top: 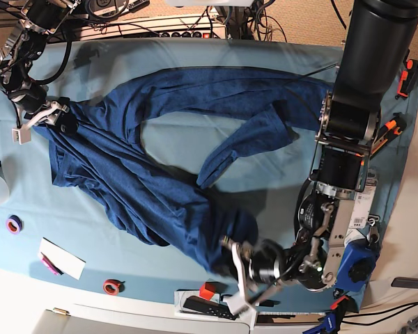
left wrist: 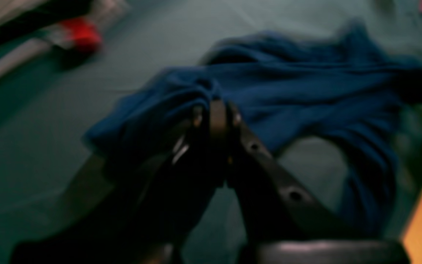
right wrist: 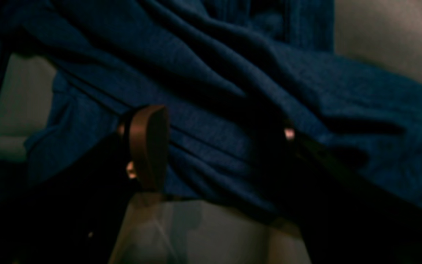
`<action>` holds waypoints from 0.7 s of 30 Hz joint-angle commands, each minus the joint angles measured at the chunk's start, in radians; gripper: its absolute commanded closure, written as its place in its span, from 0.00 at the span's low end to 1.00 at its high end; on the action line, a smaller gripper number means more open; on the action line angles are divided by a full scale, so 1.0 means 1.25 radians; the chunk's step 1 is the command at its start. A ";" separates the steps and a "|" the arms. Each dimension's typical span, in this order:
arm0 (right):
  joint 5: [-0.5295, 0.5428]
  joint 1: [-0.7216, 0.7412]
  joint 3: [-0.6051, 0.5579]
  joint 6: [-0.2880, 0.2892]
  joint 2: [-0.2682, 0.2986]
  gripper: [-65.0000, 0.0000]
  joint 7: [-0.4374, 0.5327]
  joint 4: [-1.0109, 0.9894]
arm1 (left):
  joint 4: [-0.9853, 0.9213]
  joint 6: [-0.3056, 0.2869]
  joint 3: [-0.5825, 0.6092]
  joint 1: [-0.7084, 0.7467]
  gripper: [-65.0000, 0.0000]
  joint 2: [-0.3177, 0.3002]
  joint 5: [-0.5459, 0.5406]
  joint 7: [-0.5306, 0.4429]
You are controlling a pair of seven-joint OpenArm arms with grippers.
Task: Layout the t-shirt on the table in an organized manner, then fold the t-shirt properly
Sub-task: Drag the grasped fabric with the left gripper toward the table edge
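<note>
The dark navy t-shirt (top: 146, 188) lies wrinkled and bunched across the teal table (top: 279, 188), one sleeve stretched along the far side. My left gripper (top: 231, 254) is at the shirt's near edge, raised over the table. In the left wrist view its fingers (left wrist: 216, 110) are shut on a fold of the blue fabric (left wrist: 306, 91). My right gripper (top: 54, 115) sits at the shirt's far-left corner. The right wrist view shows it (right wrist: 218, 128) open, jaws wide apart, with shirt fabric (right wrist: 233, 73) spread across the gap.
Along the table's near-left edge lie a purple tape roll (top: 14, 224), a white card (top: 63, 257), a red tape roll (top: 111, 286) and a small red block (top: 207, 290). A black device (top: 205, 306) lies at the front edge. Cables (top: 160, 28) run behind the far edge.
</note>
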 commanded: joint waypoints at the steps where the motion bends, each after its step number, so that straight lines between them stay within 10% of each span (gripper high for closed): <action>1: 0.007 0.007 0.004 0.001 0.018 0.43 0.019 0.010 | 0.014 -0.017 -0.005 -0.035 1.00 -0.004 -0.058 0.009; 13: -0.016 0.007 0.004 0.001 0.019 0.43 0.042 0.010 | 0.014 -0.080 -0.005 -0.028 1.00 -0.100 -0.545 0.257; 21: -0.063 0.007 0.004 0.001 0.021 0.43 0.068 0.010 | 0.016 -0.095 -0.005 0.015 1.00 -0.220 -0.565 0.257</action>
